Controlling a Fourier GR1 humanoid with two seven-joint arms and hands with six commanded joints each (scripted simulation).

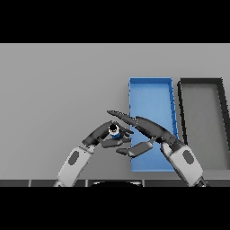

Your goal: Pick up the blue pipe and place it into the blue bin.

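Hiding blue pipe (115,132): left hand (102,134).

The counter (58,90) looked a plain matt grey, smooth, with no grain or shine. The blue bin (150,96) seemed smooth plastic, matt, evenly coloured. The black bin (202,81) beside it had dark matt walls and a grey floor. The pipe (115,131) looked smooth blue with a pale end. Each robot hand, left (102,134) and right (150,128), was dark with a slight sheen.
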